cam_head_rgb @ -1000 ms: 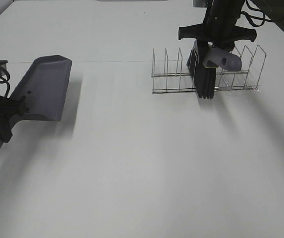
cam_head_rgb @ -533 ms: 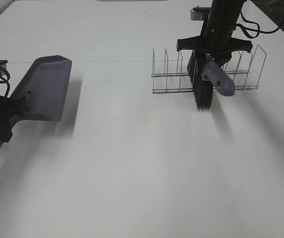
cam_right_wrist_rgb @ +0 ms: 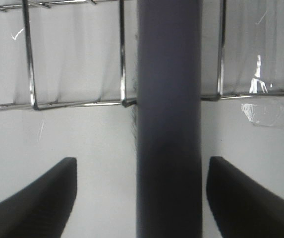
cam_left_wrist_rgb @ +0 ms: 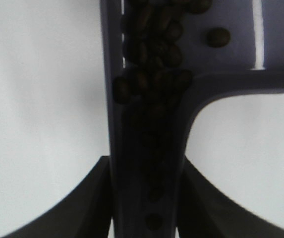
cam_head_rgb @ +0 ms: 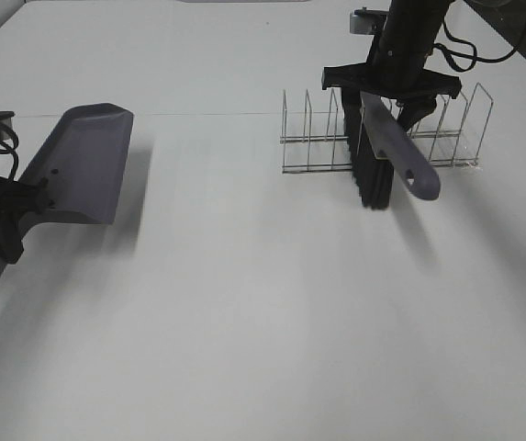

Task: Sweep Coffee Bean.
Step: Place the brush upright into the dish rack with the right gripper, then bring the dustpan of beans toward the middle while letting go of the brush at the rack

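The coffee beans lie in a dark cluster inside the grey-purple dustpan, piled where its tray meets the handle; they show only in the left wrist view. My left gripper is shut on the dustpan's handle and holds it at the table's left edge. The brush stands with its black bristles in the wire rack, its grey handle leaning forward. My right gripper hangs over it, its fingers spread clear of the handle.
The wire rack with several upright dividers stands at the back right of the white table. A scrap of clear tape holds the rack's base. Cables trail behind the right arm.
The brush handle has tipped forward and down out of my right gripper while the bristles stay in the rack. The left arm and dustpan have not moved.
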Robot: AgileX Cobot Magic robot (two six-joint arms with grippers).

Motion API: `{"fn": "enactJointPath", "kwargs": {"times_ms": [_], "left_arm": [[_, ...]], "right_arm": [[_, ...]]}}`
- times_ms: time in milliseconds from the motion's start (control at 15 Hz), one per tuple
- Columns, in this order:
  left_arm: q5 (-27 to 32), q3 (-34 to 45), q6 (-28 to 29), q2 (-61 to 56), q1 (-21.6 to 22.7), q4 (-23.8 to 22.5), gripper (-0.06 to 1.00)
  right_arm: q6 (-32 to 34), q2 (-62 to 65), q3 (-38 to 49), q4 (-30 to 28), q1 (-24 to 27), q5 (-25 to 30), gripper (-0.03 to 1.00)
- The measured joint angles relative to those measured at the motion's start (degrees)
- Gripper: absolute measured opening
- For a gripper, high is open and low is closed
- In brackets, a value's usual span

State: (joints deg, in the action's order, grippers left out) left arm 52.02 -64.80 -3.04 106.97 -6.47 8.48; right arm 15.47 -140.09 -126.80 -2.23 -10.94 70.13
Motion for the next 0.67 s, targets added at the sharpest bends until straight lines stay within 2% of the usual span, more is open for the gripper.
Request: {"fn": "enactJointPath", "kwargs": {"times_ms": [67, 200, 667], "left_arm": [[0.0, 0.0, 0.0, 0.0, 0.0, 0.2, 0.33], [0.0, 0.0, 0.0, 0.0, 0.0, 0.7, 0.33], [0.9, 0.0, 0.0, 0.0, 0.0, 3.0, 0.33]], "right_arm": [[0.0, 0.1, 0.0, 0.1, 0.0, 0.0, 0.75], [0.0, 0.7, 0.0, 0.1, 0.0, 0.0, 0.78], [-2.9, 10.9, -0.3, -1.8, 0.0, 0.0, 0.78]]}}
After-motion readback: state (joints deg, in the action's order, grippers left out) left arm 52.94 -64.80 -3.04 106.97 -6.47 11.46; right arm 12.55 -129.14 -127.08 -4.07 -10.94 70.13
